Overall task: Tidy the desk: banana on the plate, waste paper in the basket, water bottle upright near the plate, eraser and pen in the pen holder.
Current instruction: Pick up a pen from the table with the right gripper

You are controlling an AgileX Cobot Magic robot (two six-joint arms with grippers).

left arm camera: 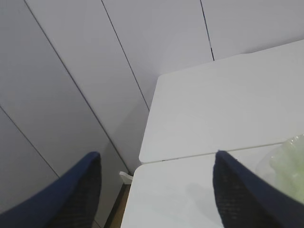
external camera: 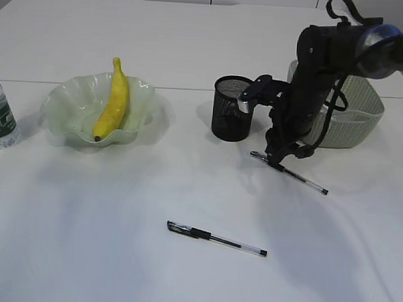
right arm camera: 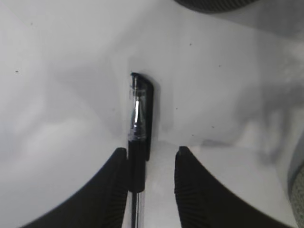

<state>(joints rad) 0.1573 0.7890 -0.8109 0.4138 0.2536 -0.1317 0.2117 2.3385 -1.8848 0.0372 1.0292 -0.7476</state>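
Straddling the capped end of the pen [right arm camera: 138,118] just right of the mesh pen holder [external camera: 231,108], the right gripper [right arm camera: 151,161] stands part-open, gripping nothing yet, so next it must pinch shut, lift, and carry holderward.

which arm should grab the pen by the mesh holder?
Right. Its end effector already straddles the clear black-capped pen beside the black mesh pen holder; the left end effector is off by the table corner.

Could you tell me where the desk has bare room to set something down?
Free: the wide front strip below the loose pen, and the stretch between plate and pen holder. Crowded: the right, where pen holder, basket and right gripper over the other pen bunch together.
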